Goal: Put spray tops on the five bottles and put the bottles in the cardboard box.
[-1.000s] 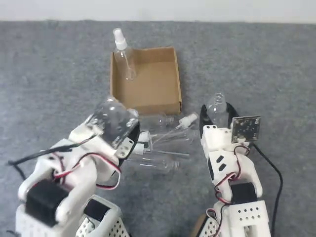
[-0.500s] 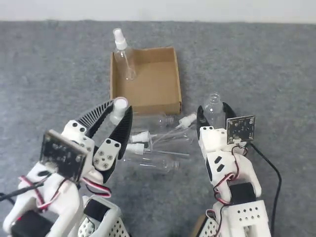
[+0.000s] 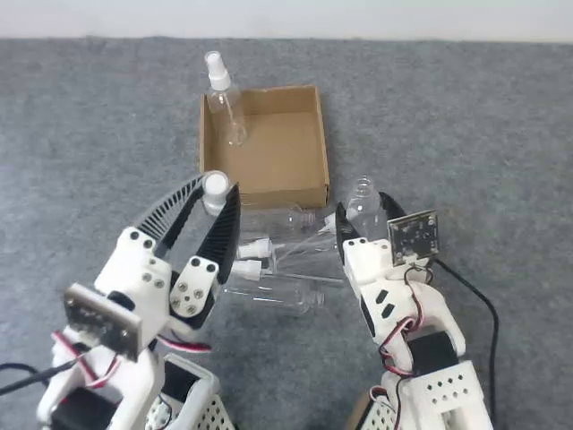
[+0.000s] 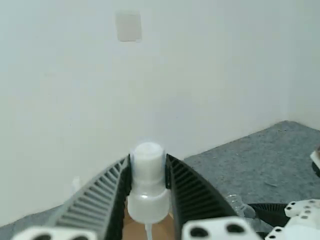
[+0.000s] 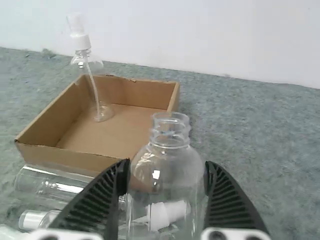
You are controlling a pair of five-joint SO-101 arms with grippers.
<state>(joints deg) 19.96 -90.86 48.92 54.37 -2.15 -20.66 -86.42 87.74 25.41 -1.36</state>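
Observation:
My left gripper is shut on a white spray top, held upright in front of the cardboard box; the left wrist view shows the spray top pinched between the ribbed fingers. Over the table's right middle my right gripper is shut on a clear open-necked bottle, seen upright in the right wrist view as the bottle. One finished bottle with a spray top stands in the box's far left corner. Loose bottles and spray tops lie between the arms.
Grey carpet covers the table. A white wall runs along the far edge. The cardboard box is open-topped with low walls. Open carpet lies left and right of the box.
My left arm swung up and turned, bringing the spray top upright near the box's front. My right gripper carried its bottle leftward, closer to the left gripper.

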